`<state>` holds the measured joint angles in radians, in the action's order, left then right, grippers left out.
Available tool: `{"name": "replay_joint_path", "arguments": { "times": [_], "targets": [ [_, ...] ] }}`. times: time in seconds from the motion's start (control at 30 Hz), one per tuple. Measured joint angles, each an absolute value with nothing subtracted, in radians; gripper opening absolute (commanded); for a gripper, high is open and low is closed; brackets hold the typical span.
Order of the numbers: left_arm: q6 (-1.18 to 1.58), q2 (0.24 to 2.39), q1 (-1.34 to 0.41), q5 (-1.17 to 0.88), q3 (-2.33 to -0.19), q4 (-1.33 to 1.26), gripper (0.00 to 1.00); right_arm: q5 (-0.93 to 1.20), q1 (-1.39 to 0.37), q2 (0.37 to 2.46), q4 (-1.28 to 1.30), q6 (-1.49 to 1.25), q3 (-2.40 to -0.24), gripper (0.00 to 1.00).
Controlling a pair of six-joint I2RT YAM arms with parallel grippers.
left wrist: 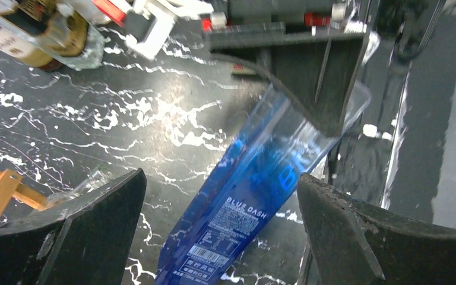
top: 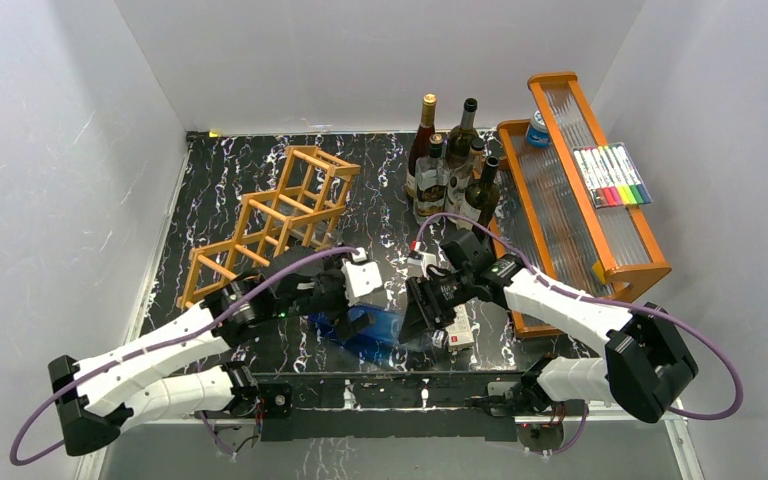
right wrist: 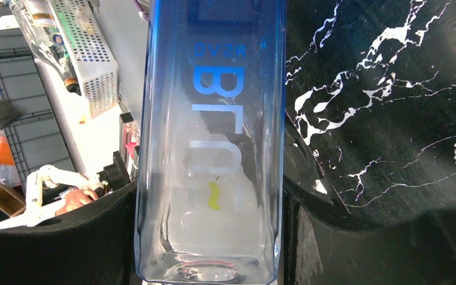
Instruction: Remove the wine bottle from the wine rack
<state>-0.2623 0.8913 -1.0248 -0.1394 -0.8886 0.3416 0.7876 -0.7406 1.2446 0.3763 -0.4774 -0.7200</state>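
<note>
The right gripper (right wrist: pixel 211 249) is closed on a blue wine bottle (right wrist: pixel 214 119). Its two dark fingers (right wrist: pixel 65 237) press against either side of the clear, colourless end of the glass. From above, this gripper (top: pixel 420 318) sits low over the black marble-patterned table (top: pixel 380 210), near the front edge. The left gripper (left wrist: pixel 219 181) is spread wide open and holds nothing. Its fingers (left wrist: pixel 83 231) stand on either side of the bottle's deep blue labelled end (left wrist: pixel 243 196) without touching it. In the overhead view the left gripper (top: pixel 345 302) faces the right one, and the bottle (top: pixel 365 328) lies between them on its side, or nearly so. The bottle does not rest fully on the table. The wine rack (top: pixel 275 215), an orange-brown wooden lattice of open cells, lies tilted on the table behind the left arm. It is apart from the bottle, and one of its cells holds a clear glass bottle. At the back, a cluster of dark bottles (top: pixel 450 165) stands upright. To their right is an orange-brown tiered tray (top: pixel 650 262) carrying a row of coloured markers (top: pixel 612 177).
</note>
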Motion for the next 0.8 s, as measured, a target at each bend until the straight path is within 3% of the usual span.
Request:
{"name": "replay_joint_path", "arguments": {
  "times": [0.5,0.8],
  "targets": [
    [-0.402,1.010,-1.027,-0.302,-0.750,0.259,0.98,0.791,-0.733,1.249,0.440,-0.459,-0.752,0.00],
    [-0.462,1.049,-1.085,-0.292,-0.730,0.170,0.98,0.797,-0.732,1.259,0.441,-0.459,-0.758,0.00]
  ]
}}
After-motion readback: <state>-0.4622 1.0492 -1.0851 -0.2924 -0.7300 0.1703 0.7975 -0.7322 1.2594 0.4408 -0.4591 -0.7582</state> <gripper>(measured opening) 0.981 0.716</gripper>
